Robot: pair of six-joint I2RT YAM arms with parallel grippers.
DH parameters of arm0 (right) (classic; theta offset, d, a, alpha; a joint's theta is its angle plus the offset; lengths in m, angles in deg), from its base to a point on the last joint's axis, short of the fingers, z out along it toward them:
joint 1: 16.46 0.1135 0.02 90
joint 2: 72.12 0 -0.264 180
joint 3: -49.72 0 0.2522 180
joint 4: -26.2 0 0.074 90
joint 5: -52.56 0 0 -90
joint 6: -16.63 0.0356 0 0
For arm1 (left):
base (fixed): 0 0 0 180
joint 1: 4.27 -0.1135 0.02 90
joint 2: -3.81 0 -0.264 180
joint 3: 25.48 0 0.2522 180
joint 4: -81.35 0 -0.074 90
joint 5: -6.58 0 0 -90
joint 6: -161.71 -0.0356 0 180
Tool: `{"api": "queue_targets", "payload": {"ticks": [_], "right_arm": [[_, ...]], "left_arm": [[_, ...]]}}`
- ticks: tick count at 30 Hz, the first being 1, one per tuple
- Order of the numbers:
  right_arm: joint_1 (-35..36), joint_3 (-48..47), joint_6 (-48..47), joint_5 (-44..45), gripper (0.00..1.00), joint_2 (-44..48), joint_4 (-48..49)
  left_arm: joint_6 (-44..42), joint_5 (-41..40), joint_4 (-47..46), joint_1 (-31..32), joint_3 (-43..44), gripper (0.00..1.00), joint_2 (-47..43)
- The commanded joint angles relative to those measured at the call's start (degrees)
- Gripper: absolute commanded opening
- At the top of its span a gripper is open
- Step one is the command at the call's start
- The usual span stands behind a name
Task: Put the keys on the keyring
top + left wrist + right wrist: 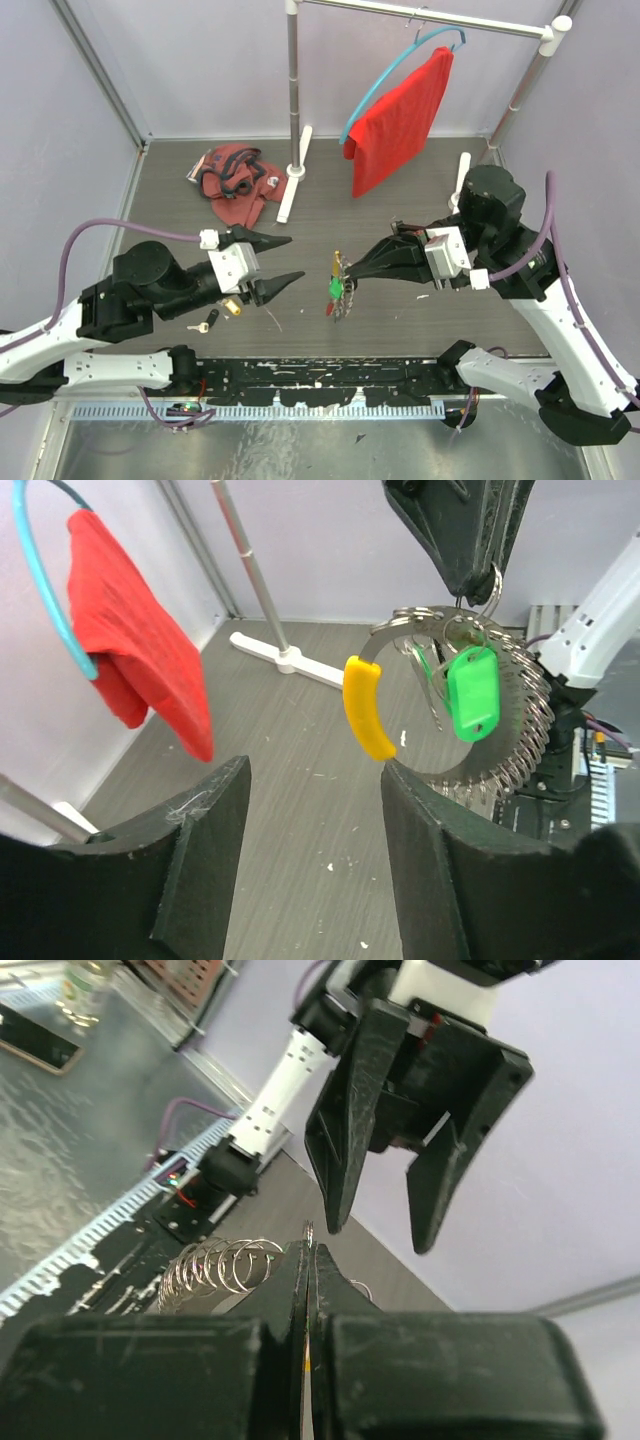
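Note:
My right gripper [350, 270] is shut on the keyring [341, 290], a metal ring carrying several small split rings, and holds it above the table's middle. A green tag [334, 288], a yellow tag and a red tag hang from it. In the left wrist view the keyring [520, 730] hangs from the right fingertips [462, 550], with the yellow tag [368, 708] and green tag [473, 690] in front. My left gripper [283, 262] is open and empty, just left of the ring. A yellow-headed key [232, 307] and a black-headed key [207, 322] lie on the table under the left wrist.
A red cloth [400, 120] hangs on a blue hanger from a metal rack [292, 90] at the back. A crumpled reddish garment [235, 180] lies at the back left. A black strip [320, 380] runs along the near edge.

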Motion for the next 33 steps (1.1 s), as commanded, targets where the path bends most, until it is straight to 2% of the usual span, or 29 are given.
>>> {"api": "queue_targets", "payload": {"ticks": [1, 4, 6, 16, 22, 27, 29, 32, 33], "right_arm": [[0.18, -3.23, -4.37, -9.90, 0.01, -2.08, -5.79], [0.18, -3.20, -4.52, -12.31, 0.01, -2.62, -5.79], [0.20, -3.29, -4.59, -13.61, 0.01, -3.14, -5.79], [0.22, -3.67, -4.66, -17.00, 0.01, -4.41, -5.57], [0.18, -2.46, -5.74, -16.81, 0.01, -4.73, -5.52], [0.24, -2.06, -6.42, -16.53, 0.01, -4.69, -5.52], [0.24, -1.91, -6.51, -16.22, 0.01, -4.52, -5.52], [0.26, -1.58, -6.52, -15.41, 0.01, -4.38, -5.52], [0.23, -1.50, -6.59, -15.27, 0.01, -4.34, -5.52]], "left_arm": [[1.60, 4.30, 0.49, 0.18, 0.10, 0.65, 1.43], [1.75, 6.10, 0.65, 0.14, 0.41, 0.76, 2.13], [1.67, 7.48, 0.74, 0.16, 0.59, 0.80, 2.76], [1.63, 14.26, -0.39, -0.97, -0.24, 0.79, 6.25], [6.40, 26.05, -6.15, -9.60, -3.18, 0.79, 6.89], [8.80, 33.62, -8.75, -13.50, -4.12, 0.69, 8.06], [9.18, 35.93, -8.85, -14.08, -4.34, 0.59, 8.40], [10.01, 39.79, -9.55, -14.79, -4.68, 0.39, 8.23], [10.35, 40.98, -9.98, -14.97, -4.85, 0.37, 8.09]]}}
